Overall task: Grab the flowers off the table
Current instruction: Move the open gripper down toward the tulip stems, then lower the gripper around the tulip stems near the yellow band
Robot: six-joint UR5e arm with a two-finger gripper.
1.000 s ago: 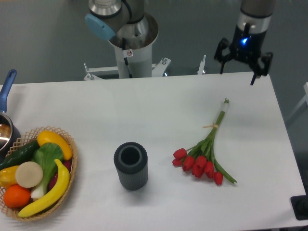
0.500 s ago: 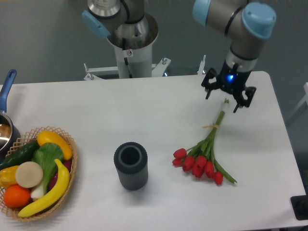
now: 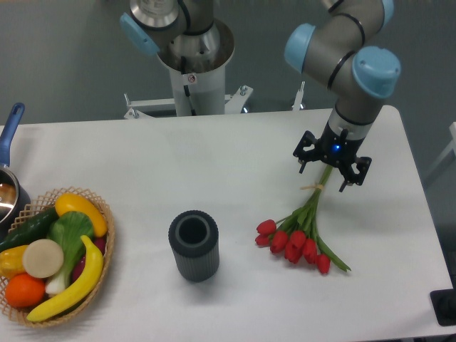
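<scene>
The flowers lie flat on the table, right of centre. Their long axis runs diagonally: the red buds cluster at the near-left end and the green stem ends point far-right, passing under the gripper. A thin pale band circles the stems just below the gripper.

The arm descends from the upper right, with grey cylindrical links and light-blue joint caps. The wrist points straight down at the table. The gripper is black, with a small blue light on its body. Its two fingers are spread apart, one on each side of the upper stems. Contact with the stems has not been made.

The table is white, matte and smooth, with rounded corners. A dark ribbed cylinder with an open top stands upright left of the buds, well apart from them. A woven basket at the near-left edge holds glossy fruit and vegetables.
</scene>
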